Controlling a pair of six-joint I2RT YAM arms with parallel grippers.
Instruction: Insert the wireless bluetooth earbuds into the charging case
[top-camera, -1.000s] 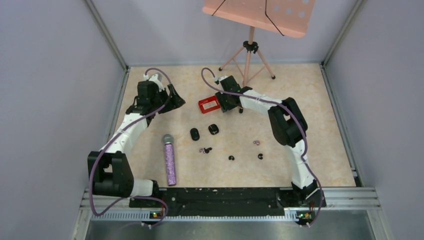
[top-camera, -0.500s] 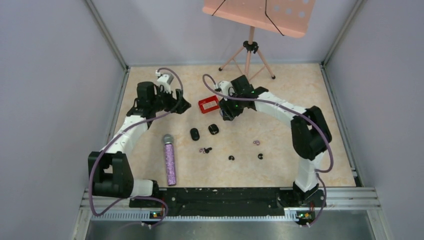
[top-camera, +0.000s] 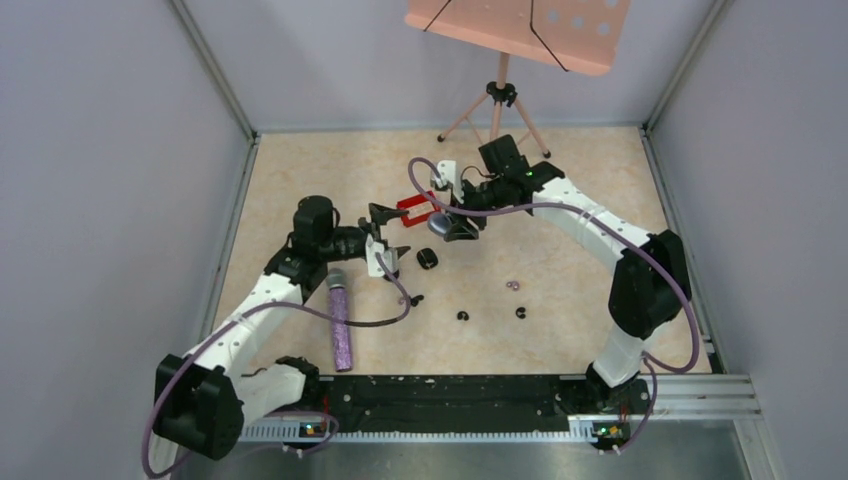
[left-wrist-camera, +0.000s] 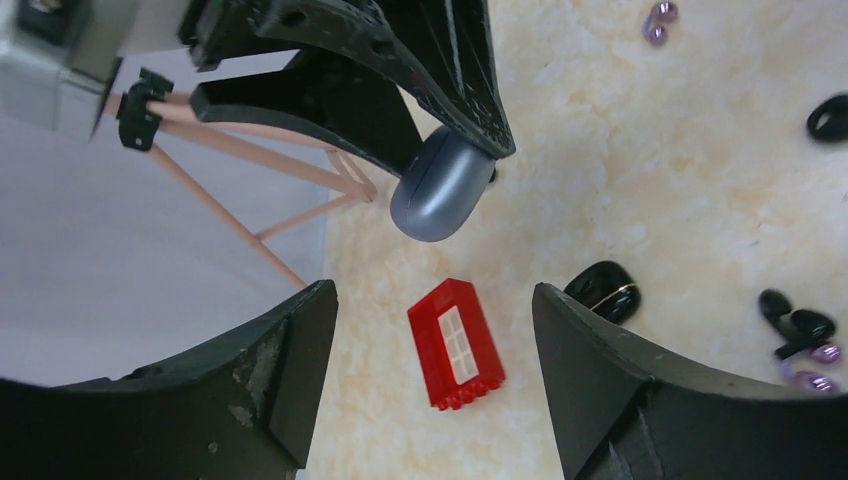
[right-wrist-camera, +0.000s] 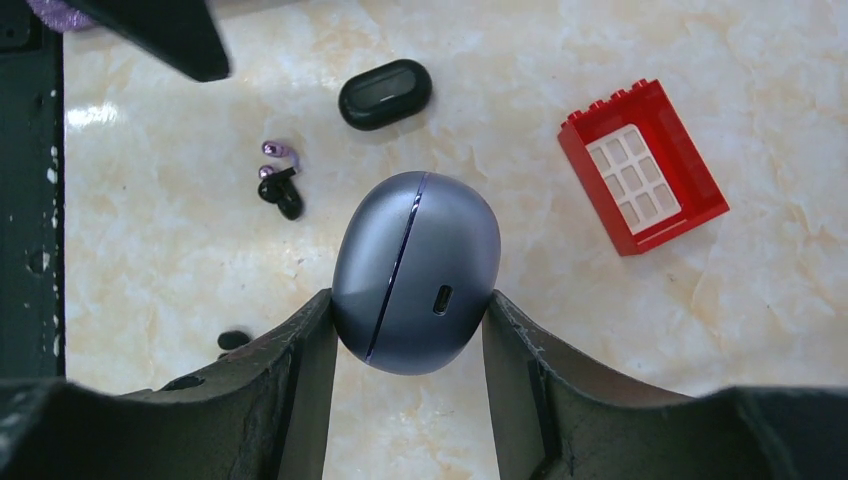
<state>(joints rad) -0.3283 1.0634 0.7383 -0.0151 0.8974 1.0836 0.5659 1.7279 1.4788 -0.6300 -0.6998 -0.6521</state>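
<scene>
Beige marbled tabletop (top-camera: 600, 300) inside grey side panels forms the work surface. The grey-blue charging case (right-wrist-camera: 415, 270) is off this surface, clamped at its two sides by the right gripper (right-wrist-camera: 408, 300) above the far-centre area; the seam between lid and base looks closed and the charging port faces the right wrist camera. The earbuds (top-camera: 410, 299) lie loose on the table nearer the arm bases, pinkish-purple and black pieces in small scattered groups, well apart from the case. A black case (top-camera: 427, 258) and a red brick (top-camera: 417, 208) lie just below and beside the held case; a glittery microphone (top-camera: 340, 325) lies to the left. The left gripper (left-wrist-camera: 430, 292) hangs with its jaws apart and nothing between them, aimed toward the case. The step in hand appears to be presenting the case so that the lid can be opened. To do this well, shift the right grip from both halves to the base half only, leave the lid half free, and bring the left fingers squarely onto the seam edge. The right arm arcs from its base over to the far centre, wrist bent downward; the left arm stretches forward and high, wrist turned rightward.
</scene>
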